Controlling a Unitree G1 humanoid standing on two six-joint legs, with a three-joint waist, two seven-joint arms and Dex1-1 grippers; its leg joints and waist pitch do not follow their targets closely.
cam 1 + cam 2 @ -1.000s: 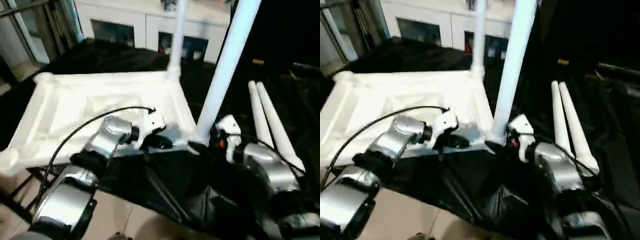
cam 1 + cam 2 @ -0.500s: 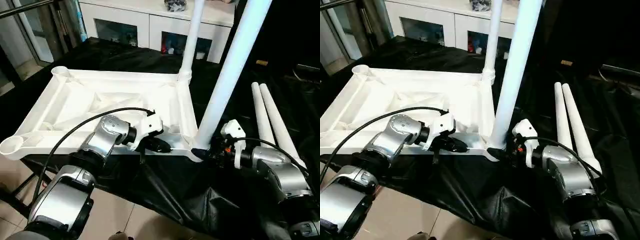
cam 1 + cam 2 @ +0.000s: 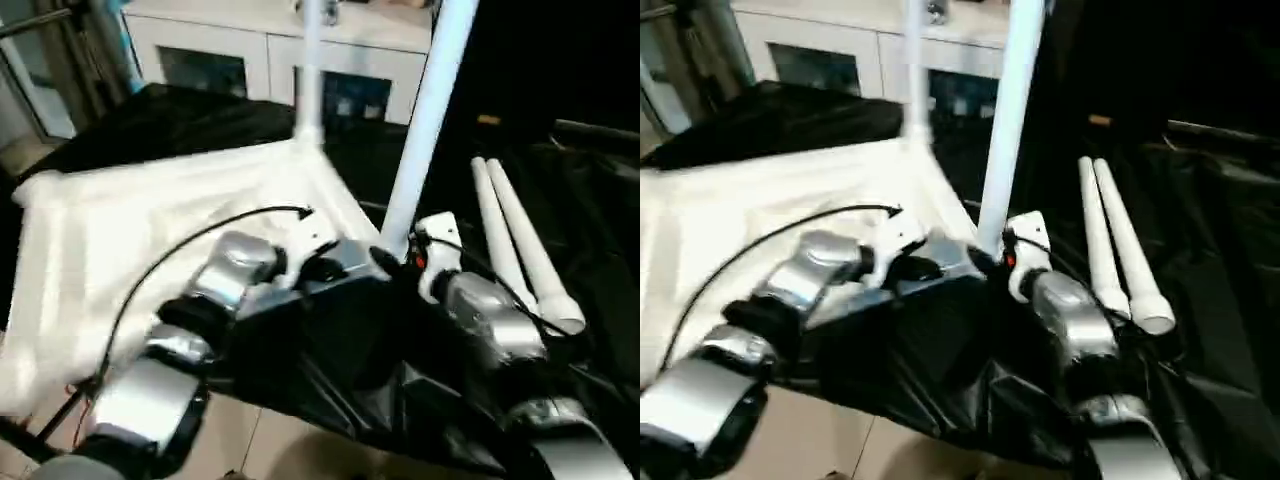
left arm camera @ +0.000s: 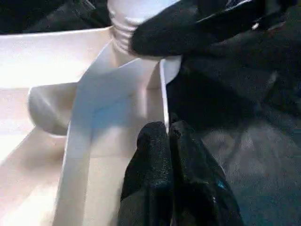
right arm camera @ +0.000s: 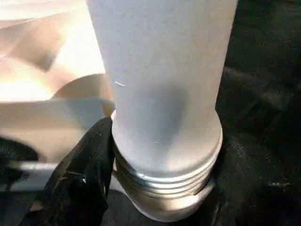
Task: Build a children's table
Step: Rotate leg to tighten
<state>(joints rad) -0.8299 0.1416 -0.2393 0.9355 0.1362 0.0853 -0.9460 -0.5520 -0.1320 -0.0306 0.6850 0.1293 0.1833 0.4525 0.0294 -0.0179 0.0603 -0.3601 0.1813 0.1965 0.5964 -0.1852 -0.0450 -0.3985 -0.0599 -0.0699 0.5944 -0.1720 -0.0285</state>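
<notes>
The left gripper [image 4: 167, 136], pinched shut on the upturned white plastic table's thin stiff rim [image 4: 163, 94], steadies it while the right gripper [image 3: 392, 258] clasps the smooth, probably light round leg [image 5: 160, 70] at three o'clock.

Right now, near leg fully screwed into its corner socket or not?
Not fully. The near leg stands upright in its corner socket, but thread rings above the rim are exposed.

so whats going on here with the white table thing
A humanoid robot is assembling a small white table, whose top lies upside down on a black cloth. Two legs already stand in its corner sockets. The right gripper is closed around the base of the near leg, where the thread still shows above the socket. The left gripper, fingers together, pinches the top's rim beside that corner. Two more legs lie on the cloth to the right.
</notes>
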